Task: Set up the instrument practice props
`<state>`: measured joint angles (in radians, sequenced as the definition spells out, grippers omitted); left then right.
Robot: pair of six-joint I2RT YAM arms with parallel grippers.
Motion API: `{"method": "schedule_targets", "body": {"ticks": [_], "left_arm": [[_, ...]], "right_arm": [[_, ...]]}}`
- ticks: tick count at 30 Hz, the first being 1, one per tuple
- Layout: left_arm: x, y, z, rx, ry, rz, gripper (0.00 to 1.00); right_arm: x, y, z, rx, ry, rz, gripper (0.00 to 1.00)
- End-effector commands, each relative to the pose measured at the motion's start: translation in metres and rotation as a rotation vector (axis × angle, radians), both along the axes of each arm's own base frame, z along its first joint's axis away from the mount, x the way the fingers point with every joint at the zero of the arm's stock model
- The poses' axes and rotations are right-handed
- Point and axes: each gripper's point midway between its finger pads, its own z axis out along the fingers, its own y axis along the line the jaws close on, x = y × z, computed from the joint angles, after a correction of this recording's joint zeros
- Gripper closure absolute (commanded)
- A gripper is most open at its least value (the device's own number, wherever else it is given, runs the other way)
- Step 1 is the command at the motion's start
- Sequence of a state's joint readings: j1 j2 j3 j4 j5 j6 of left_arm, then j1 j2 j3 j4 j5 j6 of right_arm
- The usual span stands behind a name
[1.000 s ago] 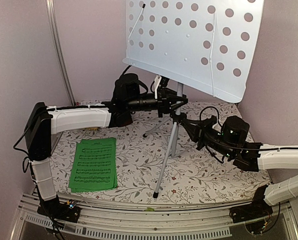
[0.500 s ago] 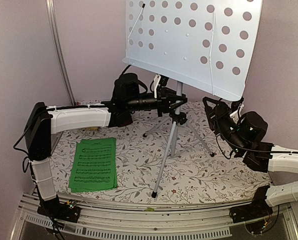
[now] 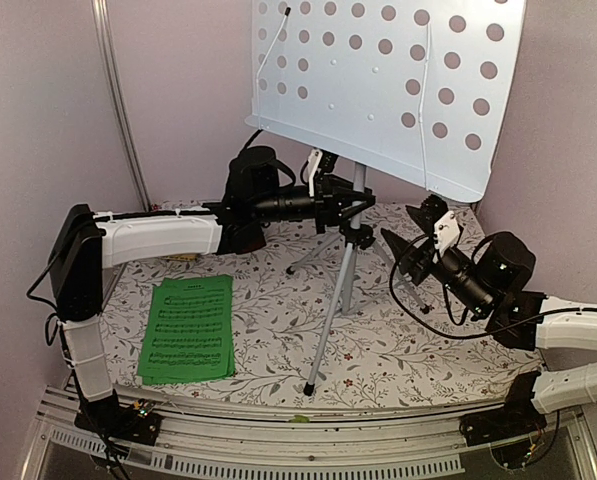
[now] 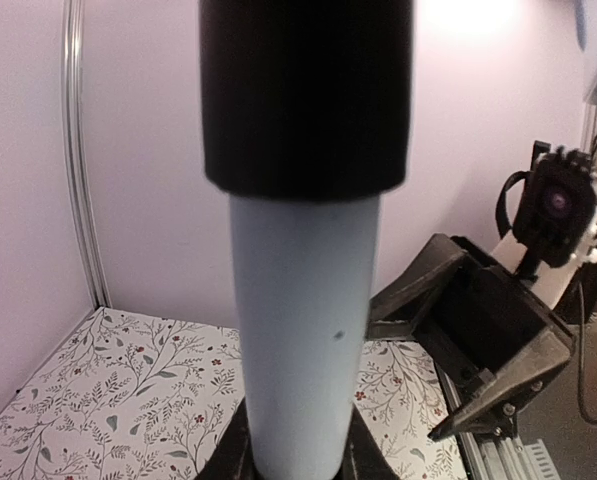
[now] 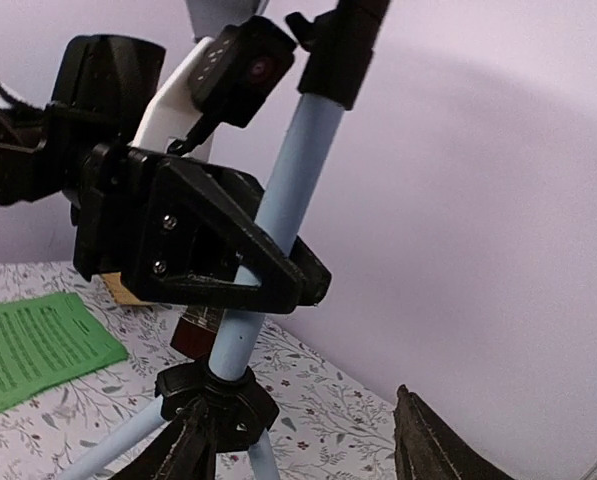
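Top view: the pale blue perforated music stand (image 3: 388,90) is up on its silver tripod legs (image 3: 330,325) mid-way across the floral-print tabletop (image 3: 278,330). The left gripper (image 3: 352,207) is clamped round the pole just under the desk. The right gripper (image 3: 410,225) hangs just beside the legs with its jaws spread, carrying nothing. The green sheet-music booklet with black notes (image 3: 188,328) lies flat at the left, well apart from the stand

Left wrist: the pole and its black collar (image 4: 306,95) fill the shot, with the other gripper gaping off to the right

Right wrist: its own dark fingers (image 5: 428,450) sit wide apart at the bottom. What looks like the small dark reddish-brown metronome (image 5: 193,335) peeks out behind the pole

My read is the stand is being steadied and the booklet hasn't been placed yet. Next up is probably gripping the pole with the right gripper too, without letting the stand tip
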<state>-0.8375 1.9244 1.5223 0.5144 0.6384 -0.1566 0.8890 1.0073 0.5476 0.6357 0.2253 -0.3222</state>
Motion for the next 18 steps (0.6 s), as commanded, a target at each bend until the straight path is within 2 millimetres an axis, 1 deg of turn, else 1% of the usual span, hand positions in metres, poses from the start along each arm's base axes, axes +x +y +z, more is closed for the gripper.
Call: {"method": "schedule_targets", "body": {"ticks": [1, 8, 12, 15, 18], "left_arm": [[-0.002, 0.021, 0.064, -0.142, -0.046, 0.029, 1.00], [-0.001, 0.020, 0.064, -0.141, -0.046, 0.029, 1.00], [-0.002, 0.019, 0.063, -0.141, -0.046, 0.027, 1.00], [-0.002, 0.018, 0.063, -0.140, -0.045, 0.026, 1.00], [-0.003, 0.018, 0.063, -0.138, -0.046, 0.025, 1.00]], "right_arm": [[-0.008, 0.010, -0.016, -0.406, -0.260, -0.002, 0.38], [0.000, 0.016, -0.035, -0.670, -0.356, -0.033, 0.40], [0.001, 0.025, -0.037, -0.724, -0.393, -0.020, 0.43], [0.001, 0.034, -0.044, -0.769, -0.409, -0.001, 0.44], [0.005, 0.041, -0.046, -0.794, -0.417, 0.006, 0.48]]}}
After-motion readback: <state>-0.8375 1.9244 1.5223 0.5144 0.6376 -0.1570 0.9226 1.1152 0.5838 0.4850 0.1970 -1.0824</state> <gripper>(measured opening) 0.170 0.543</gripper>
